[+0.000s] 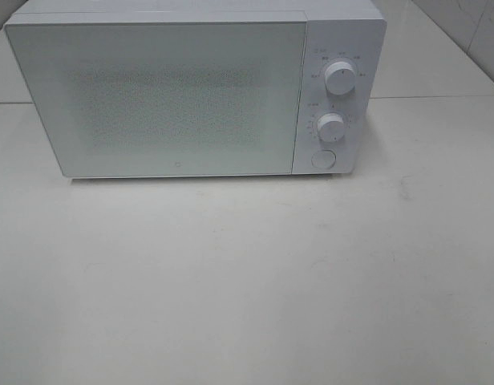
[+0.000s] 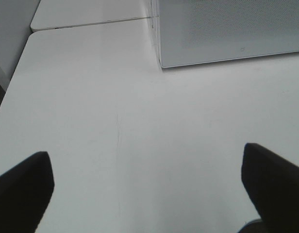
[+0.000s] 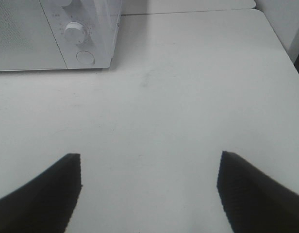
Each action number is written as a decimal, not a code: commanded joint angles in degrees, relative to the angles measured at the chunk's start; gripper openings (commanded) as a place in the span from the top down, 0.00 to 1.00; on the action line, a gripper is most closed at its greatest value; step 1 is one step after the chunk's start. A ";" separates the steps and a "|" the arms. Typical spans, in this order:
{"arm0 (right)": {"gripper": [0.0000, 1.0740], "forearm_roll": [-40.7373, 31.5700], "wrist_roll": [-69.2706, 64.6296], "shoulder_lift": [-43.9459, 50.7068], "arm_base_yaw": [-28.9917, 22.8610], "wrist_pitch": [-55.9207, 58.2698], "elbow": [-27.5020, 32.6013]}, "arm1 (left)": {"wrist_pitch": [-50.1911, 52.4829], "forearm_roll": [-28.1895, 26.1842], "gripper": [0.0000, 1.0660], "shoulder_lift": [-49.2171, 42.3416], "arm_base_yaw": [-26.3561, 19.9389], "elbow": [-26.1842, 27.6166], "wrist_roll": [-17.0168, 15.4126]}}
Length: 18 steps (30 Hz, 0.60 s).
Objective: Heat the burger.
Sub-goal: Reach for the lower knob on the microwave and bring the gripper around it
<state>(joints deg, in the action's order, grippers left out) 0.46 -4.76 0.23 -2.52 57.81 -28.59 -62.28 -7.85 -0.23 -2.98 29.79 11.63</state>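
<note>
No burger shows in any view, the white microwave (image 1: 155,96) stands shut, and the left gripper (image 2: 148,187) and right gripper (image 3: 149,187) hang over the worktop (image 1: 247,281) with jaws wide apart and empty, so next likely comes pressing the round door button (image 1: 323,159).

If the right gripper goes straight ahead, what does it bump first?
Probably nothing: ahead of the right gripper lies only bare white table; the white microwave oven stands off to one side.

High front view, low wrist views, microwave (image 1: 159,96) shared
</note>
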 commanded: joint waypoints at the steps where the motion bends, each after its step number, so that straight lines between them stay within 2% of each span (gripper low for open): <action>1: 0.29 -0.06 0.06 1.49 0.52 -0.74 0.17 | 0.80 0.00 0.08 -1.32 0.29 -0.11 -0.23; 18: 0.29 -0.06 0.06 1.49 0.52 -0.74 0.17 | 0.80 0.00 0.08 -1.32 0.29 -0.11 -0.23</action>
<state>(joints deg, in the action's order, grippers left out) 0.46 -4.76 0.23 -2.52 57.81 -28.59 -62.28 -7.85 -0.29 -2.98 29.79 11.63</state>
